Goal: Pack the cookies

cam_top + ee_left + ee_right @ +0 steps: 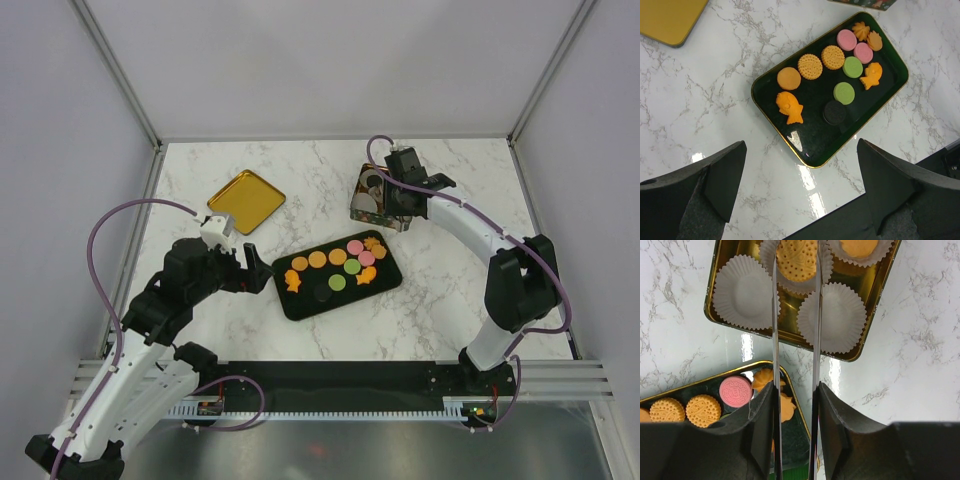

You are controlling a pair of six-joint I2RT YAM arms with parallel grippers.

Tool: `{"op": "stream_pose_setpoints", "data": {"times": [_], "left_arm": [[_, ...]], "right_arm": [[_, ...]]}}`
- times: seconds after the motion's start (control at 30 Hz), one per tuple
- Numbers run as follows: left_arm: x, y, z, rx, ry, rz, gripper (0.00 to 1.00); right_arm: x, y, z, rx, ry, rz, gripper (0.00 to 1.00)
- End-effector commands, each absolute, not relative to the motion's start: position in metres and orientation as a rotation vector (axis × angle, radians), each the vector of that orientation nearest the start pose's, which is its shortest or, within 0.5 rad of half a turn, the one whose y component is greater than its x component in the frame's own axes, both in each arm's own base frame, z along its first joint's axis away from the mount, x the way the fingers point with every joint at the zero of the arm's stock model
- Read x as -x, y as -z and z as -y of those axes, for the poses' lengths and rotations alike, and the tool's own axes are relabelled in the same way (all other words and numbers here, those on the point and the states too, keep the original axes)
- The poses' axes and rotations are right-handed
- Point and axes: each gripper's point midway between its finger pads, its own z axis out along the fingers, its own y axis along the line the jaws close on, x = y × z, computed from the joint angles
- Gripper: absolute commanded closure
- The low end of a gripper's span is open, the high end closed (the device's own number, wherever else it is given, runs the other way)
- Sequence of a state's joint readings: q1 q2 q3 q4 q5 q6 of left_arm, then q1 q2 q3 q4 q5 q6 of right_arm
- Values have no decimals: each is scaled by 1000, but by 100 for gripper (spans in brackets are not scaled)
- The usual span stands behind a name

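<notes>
Hovering left claw [243, 272]: poised at the near-left end of the black tray [815, 137], jaws spread wide and holding nothing; it looks placed for the next pick.
Cookies [844, 93]: about a dozen lie flat on the tray in loose rows (round, fish and flower shapes in orange, pink, green and black), spaced apart so each can be taken singly.
Right claw [385, 198]: reaching past the tray's far end over the gold tin [871, 295], jaws drawn narrow, and the round biscuit-coloured cookie [796, 259] sits below them in a paper cup.
Paper cups [742, 292]: white fluted liners line the tin. Two nearer ones sit empty, and another at the far edge holds an orange piece, so packing seems only just begun.
Gold lid [246, 201]: set flat on the far left, well apart from the tin, leaving the opening free.
Worktop [430, 300]: white marble-patterned, glossy, throwing back glare beside the tray.
Room: plain pale wall panels [330, 60] in metal framing close the space on three sides.
</notes>
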State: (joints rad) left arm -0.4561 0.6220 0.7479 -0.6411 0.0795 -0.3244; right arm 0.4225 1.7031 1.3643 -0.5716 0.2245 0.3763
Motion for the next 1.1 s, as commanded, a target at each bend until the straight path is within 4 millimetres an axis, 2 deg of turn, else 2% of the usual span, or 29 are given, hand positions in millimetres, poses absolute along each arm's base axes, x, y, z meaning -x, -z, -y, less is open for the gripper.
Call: {"op": "stream_pose_setpoints", "data": {"times": [0.0, 0.2, 0.4, 0.53, 0.57, 0.6, 0.67, 0.7, 0.73, 0.77, 0.8, 0.83, 0.87, 0.9, 0.93, 1.07], "left_arm": [[-205, -206, 131, -162, 563, -2108, 0], [-205, -206, 131, -159, 563, -2107, 0], [-205, -206, 131, -160, 564, -2107, 0], [-205, -206, 131, -160, 564, -2107, 0], [-205, -207, 131, -159, 564, -2104, 0], [-205, -206, 130, -158, 562, -2105, 0], [-205, -207, 131, -159, 564, -2104, 0], [-205, -207, 131, -159, 564, -2104, 0], [-205, -207, 130, -159, 564, -2104, 0], [-205, -207, 131, -160, 566, -2102, 0], [-205, -207, 130, -159, 564, -2102, 0], [-204, -208, 131, -160, 566, -2099, 0], [-204, -208, 130, -159, 565, -2099, 0], [-204, -208, 130, -159, 565, -2099, 0], [-204, -207, 131, -160, 566, -2101, 0], [-205, -207, 130, -158, 563, -2100, 0]], "right_arm": [[-419, -149, -159, -38, -99, -2375, 56], [-415, -159, -158, -31, -111, -2361, 45], [-407, -168, -155, -25, -120, -2355, 44], [-389, -180, -161, 6, -196, -2355, 44], [-380, -192, -167, 27, -220, -2327, 44], [-372, -196, -171, 46, -231, -2320, 45], [-353, -194, -179, 83, -247, -2327, 45], [-335, -205, -194, 136, -284, -2300, 46], [-322, -196, -195, 156, -264, -2318, 46], [-310, -195, -202, 173, -277, -2317, 47], [-288, -202, -220, 243, -325, -2296, 47], [-274, -191, -222, 271, -321, -2318, 47], [-263, -189, -228, 291, -338, -2320, 48], [-244, -190, -243, 331, -389, -2313, 48], [-232, -181, -244, 357, -384, -2330, 48], [-192, -171, -264, 455, -424, -2342, 49]]}}
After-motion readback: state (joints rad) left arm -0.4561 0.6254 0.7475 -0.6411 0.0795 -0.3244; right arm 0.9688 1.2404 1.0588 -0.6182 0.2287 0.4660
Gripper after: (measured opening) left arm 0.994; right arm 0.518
